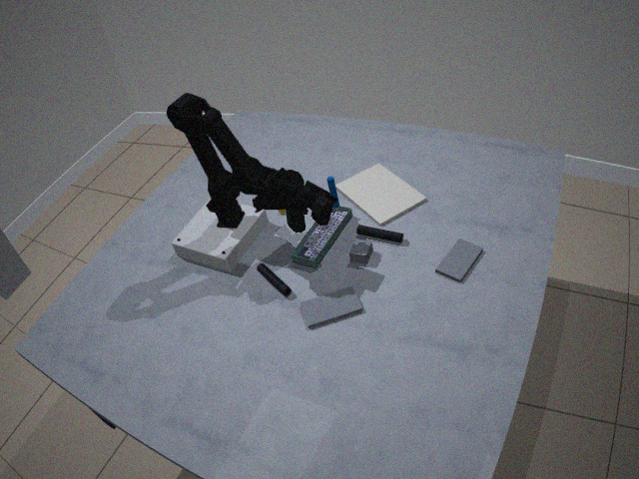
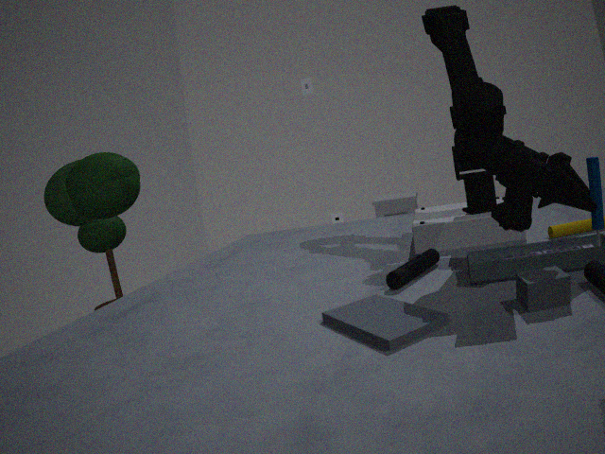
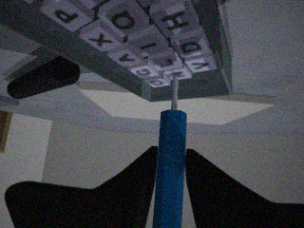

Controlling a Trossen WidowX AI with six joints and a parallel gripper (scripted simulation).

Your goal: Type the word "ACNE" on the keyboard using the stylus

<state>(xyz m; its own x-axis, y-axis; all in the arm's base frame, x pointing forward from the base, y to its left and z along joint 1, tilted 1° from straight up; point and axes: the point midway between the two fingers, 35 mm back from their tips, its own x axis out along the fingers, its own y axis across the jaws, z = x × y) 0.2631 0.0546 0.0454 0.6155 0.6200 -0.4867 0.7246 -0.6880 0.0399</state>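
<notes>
My gripper [image 1: 333,200] [image 2: 594,209] [image 3: 171,153] is shut on the blue stylus [image 1: 331,187] [image 2: 594,185] [image 3: 172,199], which stands nearly upright. The green keyboard [image 1: 308,261] [image 2: 488,268] [image 3: 204,90] lies under the gripper, with pale lettered keys. In the wrist view, the stylus's thin grey tip [image 3: 175,87] is over the end key of the middle row, which looks like N, beside O and V. The tip looks at key height; whether it touches or presses the key cannot be told. The A key [image 3: 124,58] shows two keys along from O.
A cream board [image 1: 381,193] [image 3: 157,106] lies beyond the keyboard. Black cylinders [image 1: 275,279] [image 1: 380,234] and a small grey block [image 1: 360,252] [image 2: 543,293] lie near it. Grey slabs [image 1: 331,310] [image 1: 459,259] lie farther off. A yellow cylinder [image 2: 570,228] lies behind the keyboard.
</notes>
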